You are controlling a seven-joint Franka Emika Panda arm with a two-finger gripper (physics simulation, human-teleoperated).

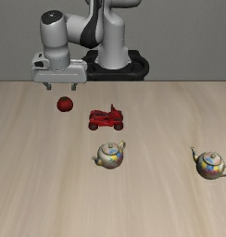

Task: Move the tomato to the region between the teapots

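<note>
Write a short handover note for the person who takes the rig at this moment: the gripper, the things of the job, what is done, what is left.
Gripper: open, holding nothing, up in the air at the exterior view's left, near the tomato.
Tomato: on the table, untouched, to the left of the red toy car in that view.
Teapots: left teapot and right teapot, both upright, with bare table between them.
Done: nothing yet; the tomato is not grasped.
Left: lower onto the tomato, grasp it, carry it past the car, and set it down between the teapots.
</note>
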